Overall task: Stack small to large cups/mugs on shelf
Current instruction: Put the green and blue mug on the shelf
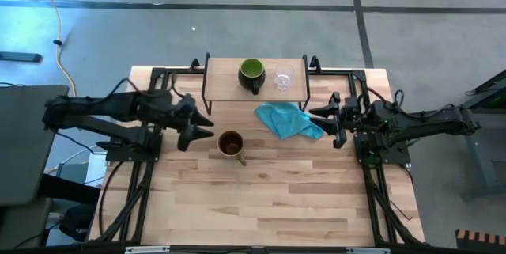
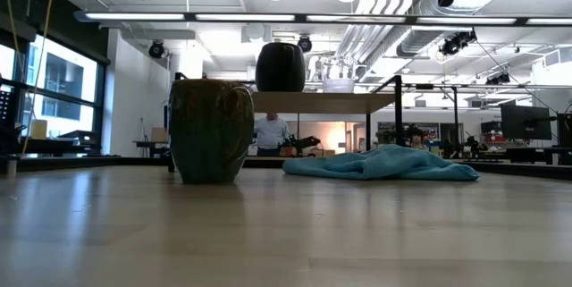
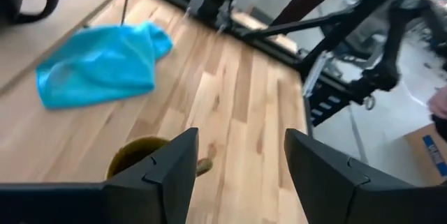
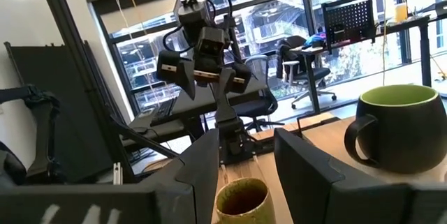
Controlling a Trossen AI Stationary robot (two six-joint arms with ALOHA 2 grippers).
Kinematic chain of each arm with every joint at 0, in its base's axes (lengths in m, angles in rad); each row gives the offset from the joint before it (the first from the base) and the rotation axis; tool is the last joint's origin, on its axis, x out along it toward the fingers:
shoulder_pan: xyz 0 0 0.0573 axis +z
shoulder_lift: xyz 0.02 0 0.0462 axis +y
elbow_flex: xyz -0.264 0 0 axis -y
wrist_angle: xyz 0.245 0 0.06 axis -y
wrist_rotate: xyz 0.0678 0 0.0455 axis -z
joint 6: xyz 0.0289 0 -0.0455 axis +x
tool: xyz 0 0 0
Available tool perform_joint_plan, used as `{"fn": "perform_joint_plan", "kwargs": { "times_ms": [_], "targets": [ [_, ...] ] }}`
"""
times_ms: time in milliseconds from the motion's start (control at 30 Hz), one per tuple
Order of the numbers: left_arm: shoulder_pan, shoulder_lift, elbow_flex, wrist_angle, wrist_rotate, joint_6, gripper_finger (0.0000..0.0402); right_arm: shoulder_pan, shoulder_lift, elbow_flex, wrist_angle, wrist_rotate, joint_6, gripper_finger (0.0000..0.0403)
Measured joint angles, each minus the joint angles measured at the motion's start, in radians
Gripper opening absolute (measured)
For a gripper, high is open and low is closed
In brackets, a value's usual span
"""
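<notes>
2 of the 3 cups are on the shelf (image 1: 229, 80) now. the dark mug with green inside (image 1: 251, 75) sits near its middle, and the small clear glass cup (image 1: 283, 79) stands just beside it. the tan-brown mug (image 1: 231, 145) is down on the table (image 1: 269, 199), in front of the shelf, with its handle turned away from the shelf.

the left gripper (image 1: 204, 125) hangs just beside the tan-brown mug, up in the air, with its fingers half open and nothing between them. the right gripper (image 1: 318, 117) waits by the edge of the blue cloth (image 1: 288, 119), also partly open and holding nothing.

i think the big mug is the next one to pick up. it is round and smooth, so a pinch on the rim could slip or tip it over. the shelf is small, so setting it down could bump the dark mug or knock the thin glass off. the cloth lies close by and could get dragged along.
</notes>
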Motion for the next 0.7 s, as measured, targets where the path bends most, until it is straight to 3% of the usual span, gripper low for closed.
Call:
{"fn": "perform_joint_plan", "kwargs": {
  "times_ms": [700],
  "targets": [
    [0.000,0.276,0.000,-0.035,-0.076,-0.167,0.0200,0.000,0.000,0.000,-0.039,0.000,0.009,0.0128]
  ]
}}
